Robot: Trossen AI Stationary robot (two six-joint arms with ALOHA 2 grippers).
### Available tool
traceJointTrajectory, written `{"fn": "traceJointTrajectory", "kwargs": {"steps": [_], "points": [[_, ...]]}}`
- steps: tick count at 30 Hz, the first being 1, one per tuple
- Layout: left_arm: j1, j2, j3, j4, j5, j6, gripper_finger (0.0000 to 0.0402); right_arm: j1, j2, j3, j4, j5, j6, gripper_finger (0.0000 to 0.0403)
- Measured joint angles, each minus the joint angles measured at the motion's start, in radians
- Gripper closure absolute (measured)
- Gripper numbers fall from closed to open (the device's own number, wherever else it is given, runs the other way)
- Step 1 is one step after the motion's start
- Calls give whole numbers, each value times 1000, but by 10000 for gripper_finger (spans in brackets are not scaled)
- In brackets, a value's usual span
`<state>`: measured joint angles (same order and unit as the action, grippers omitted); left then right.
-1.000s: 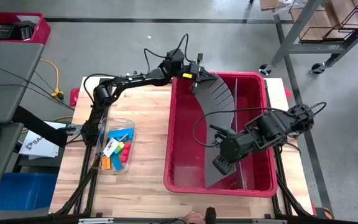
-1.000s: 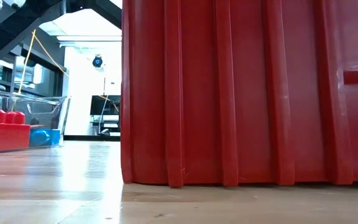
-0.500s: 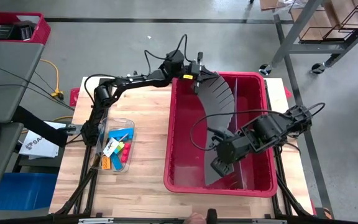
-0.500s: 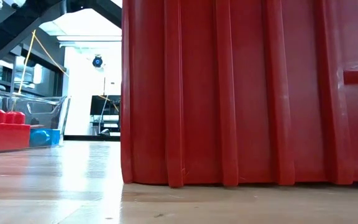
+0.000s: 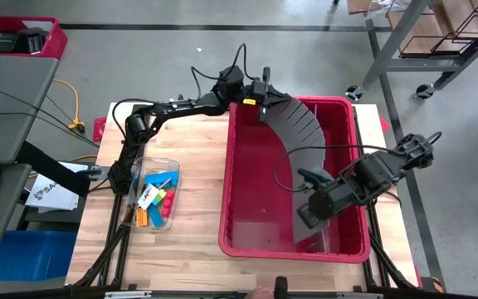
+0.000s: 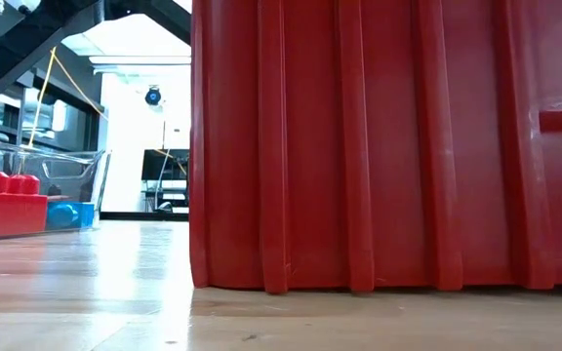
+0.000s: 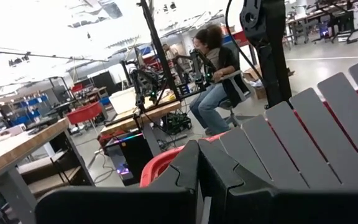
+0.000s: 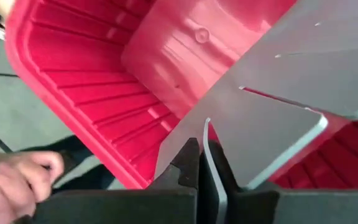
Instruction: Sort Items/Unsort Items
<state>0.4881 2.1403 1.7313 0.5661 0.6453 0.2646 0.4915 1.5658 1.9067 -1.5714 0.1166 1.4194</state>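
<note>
A grey slotted divider panel (image 5: pixel 295 133) bows in an arc over the large red bin (image 5: pixel 227 191). My left gripper (image 5: pixel 260 103) is shut on its far end by the bin's far left corner. My right gripper (image 5: pixel 307 218) is shut on its near end inside the bin. The items, small coloured blocks and a white tag (image 5: pixel 158 198), lie in a clear tub (image 5: pixel 146 218) on the table's left side. In the low view the tub shows a red block (image 6: pixel 3 200). My left gripper pinches the divider's far end (image 7: pixel 229 163) between its two fingers (image 7: pixel 185 171), coming in about level from the table's left. That end is held above the bin's far rim. My right gripper pinches the thin edge of the divider's near end (image 8: pixel 206 134) between its two fingers (image 8: pixel 188 163), slanting steeply down from above. The panel bends away from the hold over the bin's floor (image 8: pixel 104 93).
The red bin fills the table's right half, and its wall (image 6: pixel 359 146) blocks most of the low view. A thin partition (image 5: pixel 325 174) runs lengthwise inside it. A person's hand (image 8: pixel 11 180) is beside the bin's near side. Another person (image 7: pixel 219 74) sits beyond the table.
My right gripper has carried the divider's near end toward the table's right edge and a little down inside the bin. The panel's arc has swung that way. Its far end has stayed in my left gripper.
</note>
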Motion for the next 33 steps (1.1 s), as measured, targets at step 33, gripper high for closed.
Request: {"fn": "traceJointTrajectory", "kwargs": {"steps": [33], "points": [[-14, 0, 0, -53, -9, 54, 402, -42, 129, 192, 0, -18, -82, 403]]}}
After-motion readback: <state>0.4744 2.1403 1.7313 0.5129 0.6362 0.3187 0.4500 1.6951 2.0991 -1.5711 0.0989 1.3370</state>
